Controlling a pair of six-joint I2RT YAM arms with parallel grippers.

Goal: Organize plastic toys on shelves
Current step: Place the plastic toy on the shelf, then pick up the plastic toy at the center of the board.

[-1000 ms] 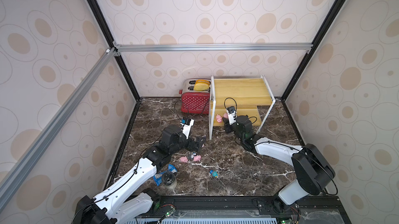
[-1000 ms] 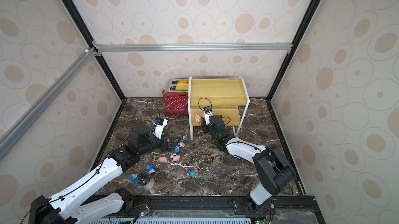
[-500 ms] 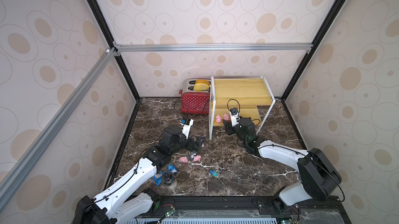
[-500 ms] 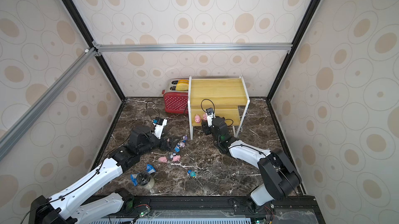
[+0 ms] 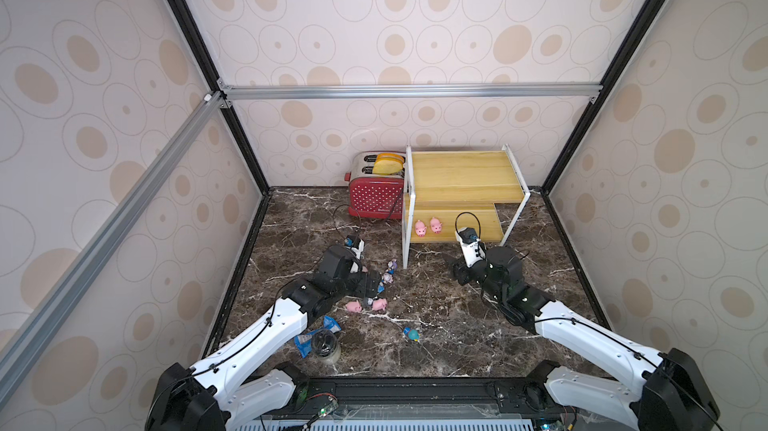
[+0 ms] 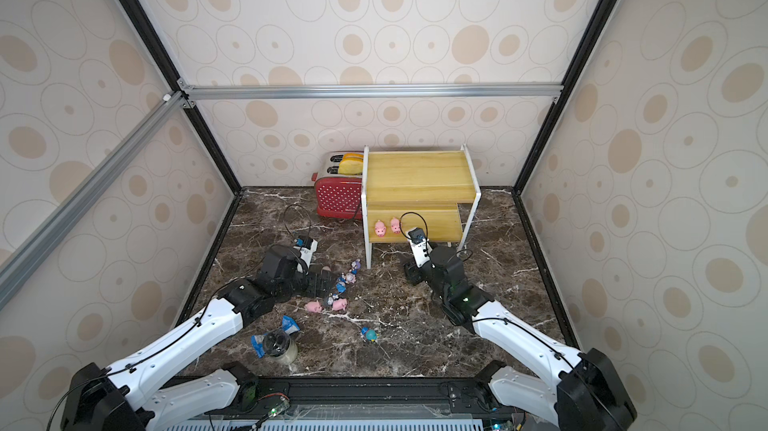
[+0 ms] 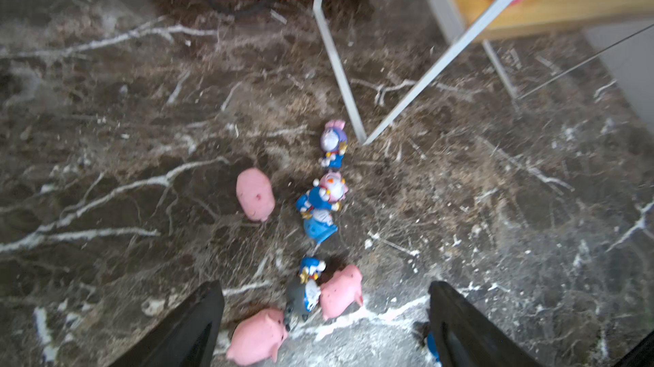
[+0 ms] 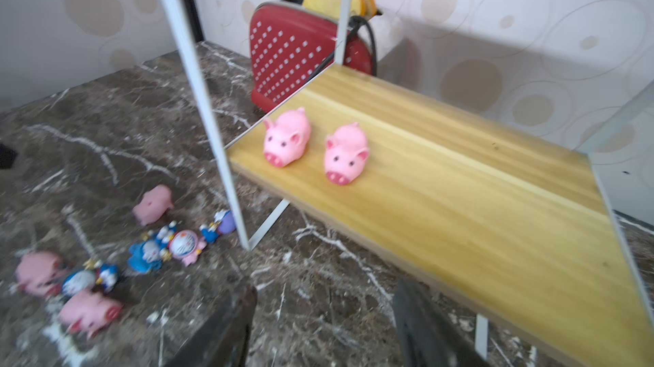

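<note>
Two pink pigs (image 8: pixel 286 137) are standing side by side on the lower board (image 8: pixel 460 213) of the shelves (image 5: pixel 461 171), at the toaster (image 5: pixel 376 198) end. The right gripper (image 8: pixel 323 289) is hovering just in front, jaws apart and empty. The left gripper (image 7: pixel 325 287) is hanging low, jaws spread wide, over three more pigs (image 7: pixel 254 193) and what look like four figurines (image 7: pixel 332 142) lying on the marble floor (image 7: pixel 106 100) by the rack's front leg.
</note>
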